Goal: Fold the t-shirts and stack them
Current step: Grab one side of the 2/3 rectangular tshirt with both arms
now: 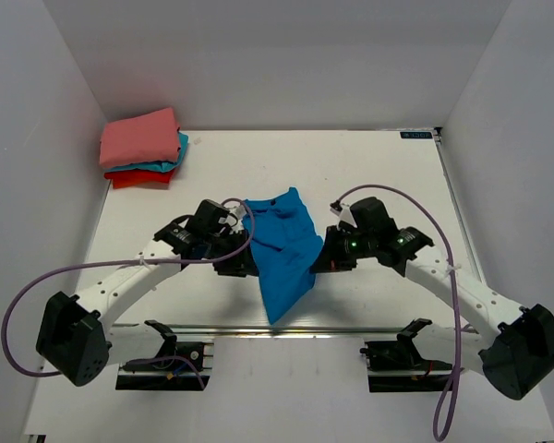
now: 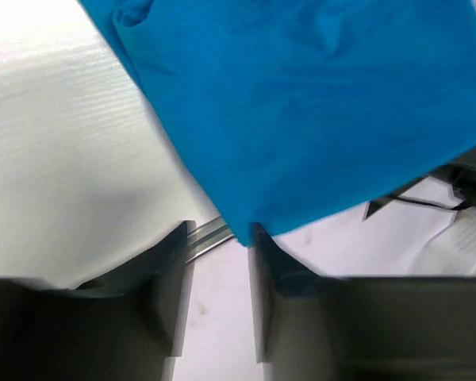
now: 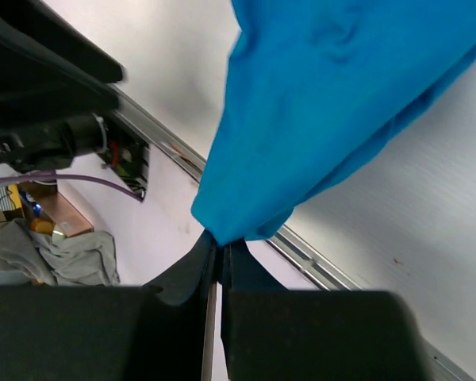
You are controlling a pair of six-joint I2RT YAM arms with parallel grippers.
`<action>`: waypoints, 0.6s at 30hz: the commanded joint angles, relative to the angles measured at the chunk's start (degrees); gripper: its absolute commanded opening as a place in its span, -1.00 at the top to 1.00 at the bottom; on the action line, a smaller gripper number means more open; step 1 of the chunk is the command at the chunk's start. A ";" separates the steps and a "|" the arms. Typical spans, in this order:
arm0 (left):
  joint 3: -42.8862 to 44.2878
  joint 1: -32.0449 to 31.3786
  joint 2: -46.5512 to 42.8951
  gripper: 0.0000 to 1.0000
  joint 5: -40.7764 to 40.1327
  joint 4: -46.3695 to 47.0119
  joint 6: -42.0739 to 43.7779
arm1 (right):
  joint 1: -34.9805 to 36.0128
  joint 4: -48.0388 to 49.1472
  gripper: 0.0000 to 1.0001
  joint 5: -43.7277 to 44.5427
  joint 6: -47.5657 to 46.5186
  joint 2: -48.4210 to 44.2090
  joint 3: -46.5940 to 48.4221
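Nearest the arm bases, a thin metal rail [image 1: 351, 329] crosses the flat white bench [image 1: 388, 175]. The lowest tip of the plain, soft-cloth royal-blue t-shirt [image 1: 282, 249] reaches down almost to it. The shirt lies in mid-bench between the two arms, bunched into a long crumpled drape rather than spread flat.

The right pincer [image 3: 220, 242] is clamped tight on a small fold at the shirt's edge, with cloth pinched between its pressed-together jaws. The left pincer [image 2: 220, 232] has its jaws apart and nothing between them. A corner of the blue cloth seems to brush one fingertip [image 2: 258, 238], though that wrist view is too soft to be sure.

The step in hand looks like the left arm taking its own hold, so the shirt can be pulled out flat before any fold. To do that well:
- The left pincer should push further onto the cloth edge before closing, taking a full bite rather than the bare corner.
- It should grip a point on the same hem as the right one.
- The two arms should then draw apart evenly and lay the shirt down away from the rail, so nothing snags or slides off the near edge.

At the far left corner, well apart from the arms, sits the pile [image 1: 148, 157]: a folded salmon-pink shirt [image 1: 138, 137] on top, a teal shirt [image 1: 173, 159] beneath it, and a red shirt [image 1: 137, 178] at the bottom.
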 commanded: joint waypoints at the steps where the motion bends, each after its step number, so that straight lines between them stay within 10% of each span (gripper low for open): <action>1: 1.14 -0.76 0.50 -0.09 2.87 -1.99 1.26 | -0.13 -3.12 1.00 -1.89 -1.14 2.29 5.41; 8: -7.83 -3.39 -2.65 -0.95 4.44 1.62 1.26 | -0.22 -3.21 1.00 -2.43 0.79 1.77 -1.25; 18: -15.92 -14.98 -1.78 -0.95 3.14 10.49 -6.55 | 0.13 6.45 1.00 -1.38 7.02 -8.60 -17.78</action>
